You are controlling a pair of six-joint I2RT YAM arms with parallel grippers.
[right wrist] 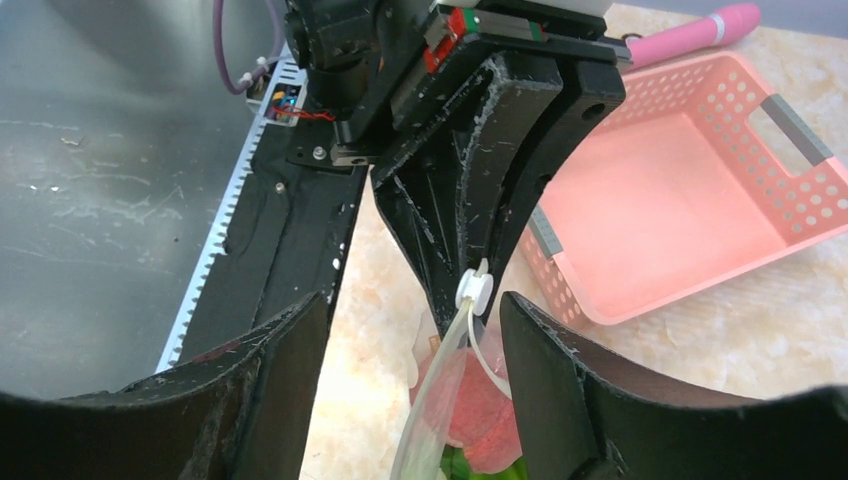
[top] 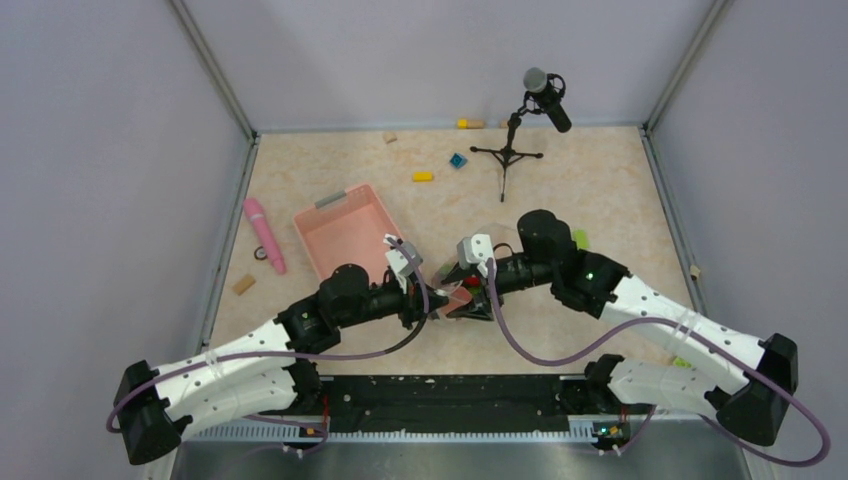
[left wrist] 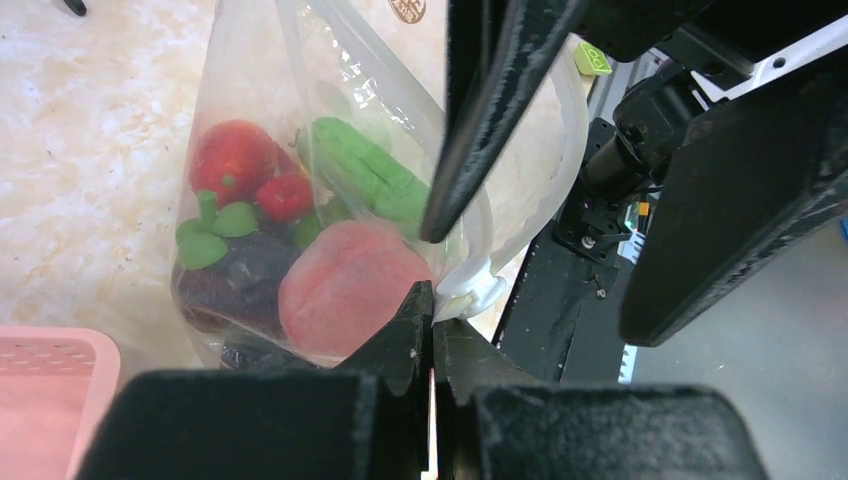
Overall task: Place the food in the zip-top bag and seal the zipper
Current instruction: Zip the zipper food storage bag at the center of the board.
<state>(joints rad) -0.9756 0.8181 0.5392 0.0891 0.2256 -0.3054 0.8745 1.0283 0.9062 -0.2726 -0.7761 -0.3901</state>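
Observation:
The zip-top bag (left wrist: 250, 90) hangs between my two grippers, and in the top view (top: 456, 292) only a small part of it shows. The food is inside it: a pink piece (left wrist: 345, 285), a green cucumber (left wrist: 365, 175), red fruits (left wrist: 235, 160) and a dark fruit (left wrist: 245, 270). My left gripper (left wrist: 432, 303) is shut on the bag's corner, right beside the white slider (left wrist: 470, 290) of the zipper (right wrist: 445, 385). The zipper's two strips part below the slider (right wrist: 473, 292). My right gripper (right wrist: 412, 335) is open, with one finger on each side of the bag's mouth edge.
The pink basket (top: 350, 235) stands left of the bag, close behind my left gripper. A pink stick (top: 265, 235) lies further left. A microphone stand (top: 510, 150) is at the back. Small yellow (top: 423, 177) and blue (top: 458, 160) blocks lie behind, and a lime green piece (top: 580, 240) lies right.

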